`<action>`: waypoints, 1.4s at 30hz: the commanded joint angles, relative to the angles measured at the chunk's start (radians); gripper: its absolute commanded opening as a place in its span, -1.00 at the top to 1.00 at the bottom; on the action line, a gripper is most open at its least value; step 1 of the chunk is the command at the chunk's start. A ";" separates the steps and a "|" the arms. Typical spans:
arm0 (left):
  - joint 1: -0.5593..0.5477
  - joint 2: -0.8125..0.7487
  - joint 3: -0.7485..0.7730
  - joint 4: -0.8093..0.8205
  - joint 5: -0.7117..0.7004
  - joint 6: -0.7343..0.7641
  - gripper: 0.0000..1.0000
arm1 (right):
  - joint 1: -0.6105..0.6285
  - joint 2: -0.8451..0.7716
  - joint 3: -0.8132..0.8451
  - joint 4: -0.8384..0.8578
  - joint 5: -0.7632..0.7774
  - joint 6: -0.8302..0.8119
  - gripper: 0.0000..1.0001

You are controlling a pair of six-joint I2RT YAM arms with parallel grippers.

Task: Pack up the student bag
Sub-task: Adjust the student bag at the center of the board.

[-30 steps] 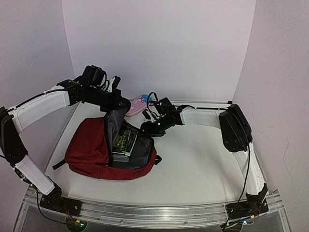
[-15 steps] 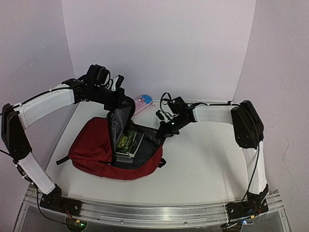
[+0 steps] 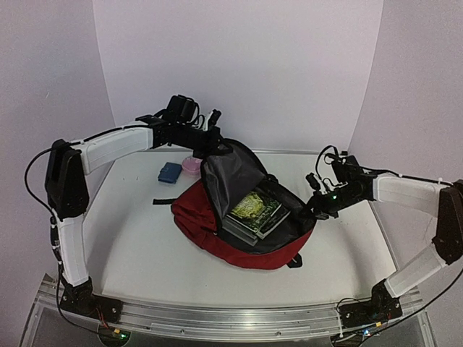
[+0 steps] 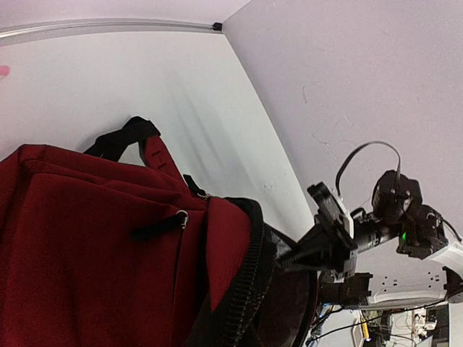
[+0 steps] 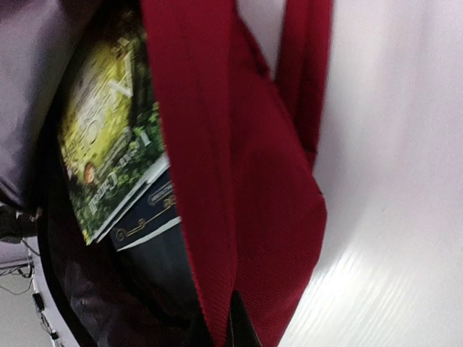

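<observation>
The student bag (image 3: pixel 217 235) lies open in the middle of the table, dark red with a grey lining. A green book (image 3: pixel 255 205) on top of a dark book (image 3: pixel 239 228) shows inside it. My left gripper (image 3: pixel 217 147) is shut on the raised grey flap at the bag's back edge. In the left wrist view the bag's red cloth (image 4: pixel 87 238) and its black zip (image 4: pixel 246 289) show, not my own fingers. My right gripper (image 3: pixel 312 207) is shut on the bag's right rim; in the right wrist view it (image 5: pixel 239 318) pinches the red rim (image 5: pixel 210 188) beside the green book (image 5: pixel 101 144).
A small pink pencil case (image 3: pixel 191 165) and a blue object (image 3: pixel 169 172) lie at the back left of the white table (image 3: pixel 123 238). A black strap (image 3: pixel 163 202) trails left of the bag. White walls close in the back and sides.
The right gripper has shut on the bag's rim. Both arms have dragged the bag to the right, towards the middle. The pencil case and blue object now lie apart, behind and left of it.
</observation>
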 commanded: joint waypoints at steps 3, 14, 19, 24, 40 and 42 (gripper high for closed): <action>0.010 0.196 0.254 -0.011 0.057 0.002 1.00 | 0.057 -0.065 -0.090 0.078 -0.180 -0.009 1.00; 0.140 0.249 0.183 -0.054 -0.048 -0.046 0.44 | 0.246 0.026 0.094 0.066 -0.206 -0.031 -0.08; 0.139 0.086 -0.014 -0.030 -0.109 -0.046 -0.31 | 0.141 0.053 0.202 0.011 -0.122 -0.086 -0.75; 0.138 -0.153 -0.307 0.028 -0.181 -0.096 -0.69 | 0.116 0.193 0.382 -0.014 0.029 -0.206 -0.93; 0.016 -0.406 -0.841 0.287 -0.216 -0.318 -0.58 | 0.124 0.597 0.677 -0.025 -0.084 -0.140 -0.69; 0.012 -0.353 -0.842 0.337 -0.197 -0.326 -0.45 | 0.115 0.591 0.656 -0.025 -0.056 -0.140 -0.46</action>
